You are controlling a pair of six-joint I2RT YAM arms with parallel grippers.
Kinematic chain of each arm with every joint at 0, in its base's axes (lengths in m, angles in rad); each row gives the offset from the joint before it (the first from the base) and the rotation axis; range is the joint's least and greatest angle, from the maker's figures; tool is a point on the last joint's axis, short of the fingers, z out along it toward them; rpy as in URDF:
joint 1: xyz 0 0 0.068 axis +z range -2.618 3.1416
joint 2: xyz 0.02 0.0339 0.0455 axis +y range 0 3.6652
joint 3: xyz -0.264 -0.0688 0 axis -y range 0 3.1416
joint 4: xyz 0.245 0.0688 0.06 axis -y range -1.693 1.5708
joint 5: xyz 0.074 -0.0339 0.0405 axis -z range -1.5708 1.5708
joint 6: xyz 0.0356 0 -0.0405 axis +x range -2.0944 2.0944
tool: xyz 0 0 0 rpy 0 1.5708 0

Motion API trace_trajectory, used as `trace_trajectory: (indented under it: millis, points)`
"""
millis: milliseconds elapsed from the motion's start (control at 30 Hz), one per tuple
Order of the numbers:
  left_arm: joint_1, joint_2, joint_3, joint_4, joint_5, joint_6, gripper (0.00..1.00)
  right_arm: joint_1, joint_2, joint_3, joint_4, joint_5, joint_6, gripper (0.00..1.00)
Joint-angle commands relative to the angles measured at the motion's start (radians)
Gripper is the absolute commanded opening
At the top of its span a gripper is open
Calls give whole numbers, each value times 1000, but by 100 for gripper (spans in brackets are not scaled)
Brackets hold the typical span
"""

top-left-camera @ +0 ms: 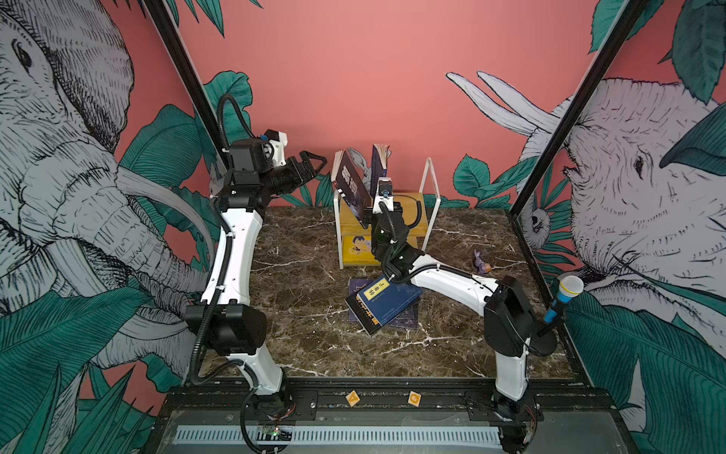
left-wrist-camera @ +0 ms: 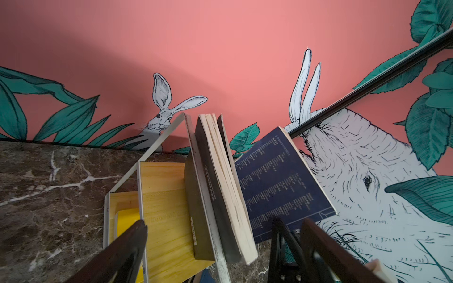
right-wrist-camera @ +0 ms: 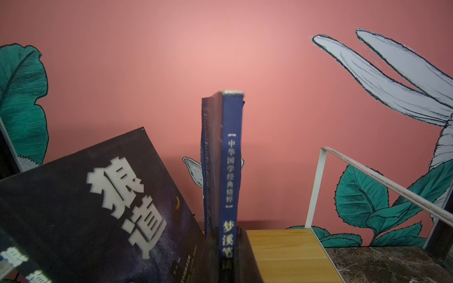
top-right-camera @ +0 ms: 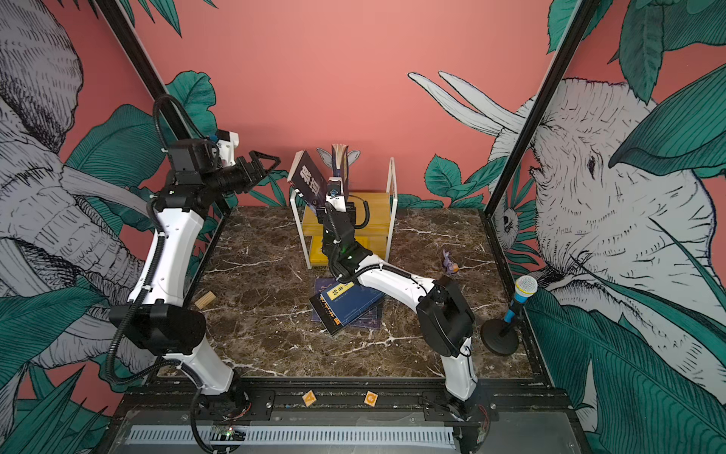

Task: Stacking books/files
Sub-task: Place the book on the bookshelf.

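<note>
Two small orange tiles lie on the front rail, nearest to the camera. Behind them, on the marble table, a navy book with a yellow label lies askew on top of another dark book. The right gripper is clamped on the spine of a blue book, which stands upright on the top board of the white rack. A black book leans tilted beside it. The left gripper hangs wide apart and holds nothing, just left of the rack.
</note>
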Motion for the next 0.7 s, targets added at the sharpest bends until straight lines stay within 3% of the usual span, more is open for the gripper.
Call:
trace_trajectory:
  millis: [0, 233, 533, 667]
  points:
    - [-13, 5, -15, 60, 48, -44, 95, 4, 8, 46, 38, -34, 26, 0]
    - [-42, 17, -20, 87, 72, -59, 93, 1, 21, 28, 8, -66, 74, 0]
    - [-53, 33, -38, 107, 81, -79, 81, -1, 26, -12, 17, -77, 102, 0]
    - [-53, 35, -44, 110, 81, -83, 80, -1, 37, -21, 33, -85, 94, 0]
